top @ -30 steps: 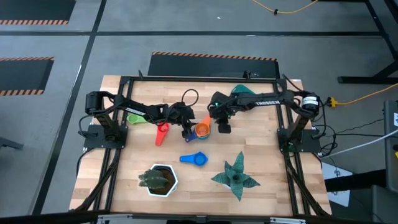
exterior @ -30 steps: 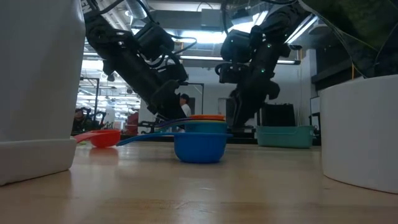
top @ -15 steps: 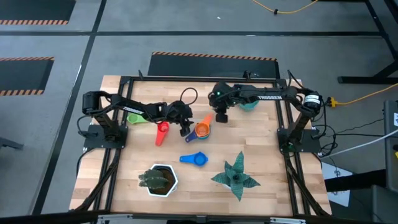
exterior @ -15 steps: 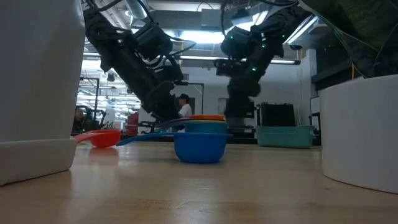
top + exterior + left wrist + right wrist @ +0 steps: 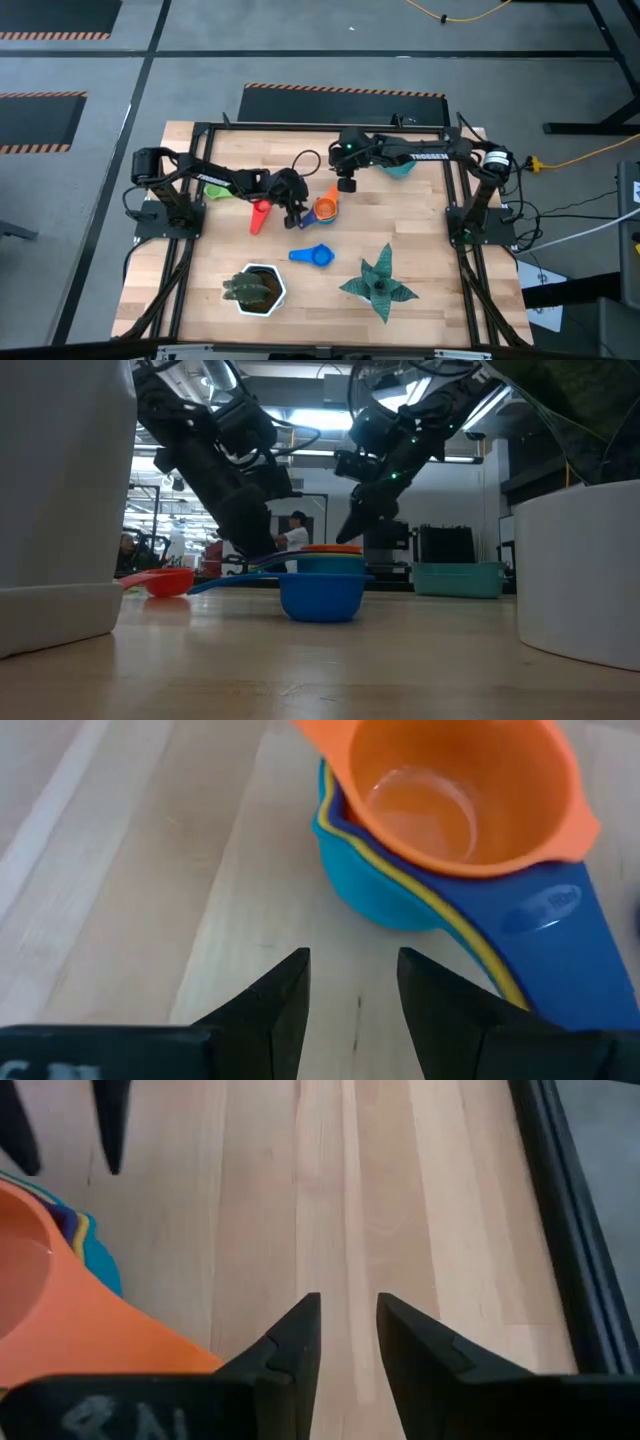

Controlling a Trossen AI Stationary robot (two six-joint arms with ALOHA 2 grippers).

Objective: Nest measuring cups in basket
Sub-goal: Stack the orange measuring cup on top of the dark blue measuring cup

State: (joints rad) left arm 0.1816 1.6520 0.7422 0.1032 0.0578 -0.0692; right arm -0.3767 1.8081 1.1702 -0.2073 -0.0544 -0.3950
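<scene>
A nested stack of measuring cups (image 5: 325,208), orange on top, stands on the table's middle; the left wrist view shows it as stack (image 5: 450,810) over yellow, dark blue and light blue cups. My left gripper (image 5: 295,210) (image 5: 352,982) is open just left of the stack, touching nothing. My right gripper (image 5: 347,185) (image 5: 348,1330) hovers behind the stack, narrowly open and empty. A red cup (image 5: 260,215), a blue cup (image 5: 313,256) and a green cup (image 5: 215,190) lie apart on the wood. The teal basket (image 5: 402,167) sits near the far right edge, partly under the right arm.
A white hexagonal pot (image 5: 258,288) with a dark plant stands near the front left, and a green star-shaped plant (image 5: 378,285) near the front right. A dark frame (image 5: 300,128) borders the table. Bare wood lies between the stack and the basket (image 5: 458,575).
My right gripper has moved up and toward the table's far edge, away from the cup stack, tipping as it rose. My left gripper has drawn back a little toward the table's left. The stack has stayed where it was.
</scene>
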